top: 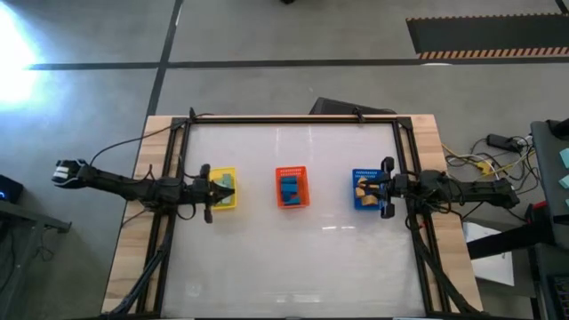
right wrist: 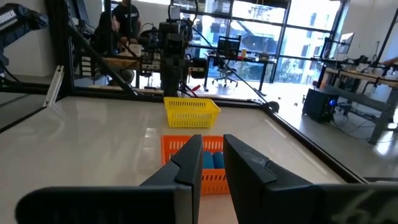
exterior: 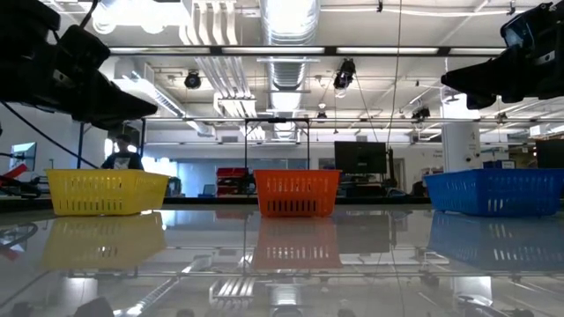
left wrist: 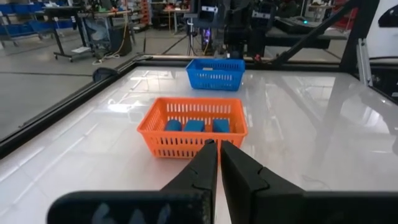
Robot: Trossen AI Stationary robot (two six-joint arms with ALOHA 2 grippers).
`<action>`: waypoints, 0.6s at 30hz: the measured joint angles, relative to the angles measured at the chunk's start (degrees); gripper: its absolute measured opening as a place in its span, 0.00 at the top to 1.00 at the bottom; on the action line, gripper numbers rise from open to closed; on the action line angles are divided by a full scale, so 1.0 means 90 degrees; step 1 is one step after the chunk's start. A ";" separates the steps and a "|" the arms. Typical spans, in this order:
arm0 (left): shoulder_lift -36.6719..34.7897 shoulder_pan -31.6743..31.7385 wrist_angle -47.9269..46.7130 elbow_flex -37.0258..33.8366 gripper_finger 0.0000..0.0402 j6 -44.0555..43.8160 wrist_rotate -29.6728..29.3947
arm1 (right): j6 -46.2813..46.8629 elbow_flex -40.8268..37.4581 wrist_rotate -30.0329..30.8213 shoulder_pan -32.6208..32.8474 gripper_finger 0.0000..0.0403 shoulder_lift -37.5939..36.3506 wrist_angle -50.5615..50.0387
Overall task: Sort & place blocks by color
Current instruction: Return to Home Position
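Table [top: 293,258] carries a row of three. Far left, yellow basket [top: 233,173] holds the pale teal blocks [top: 226,201]. Left gripper [top: 222,190] hovers over it, fingers nearly pressed together, empty. Middle, orange basket [top: 292,170] holds the blue blocks [top: 290,188]. Right, blue basket [top: 366,207] holds the tan blocks [top: 362,193]. Right gripper [top: 372,187] hangs over it, fingers slightly spread, empty.
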 joint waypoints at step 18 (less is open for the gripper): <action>0.0688 0.0002 0.0002 -0.0002 0.98 0.0002 -0.0027 | 0.0065 -0.0005 0.0065 0.0000 0.87 0.0029 0.0061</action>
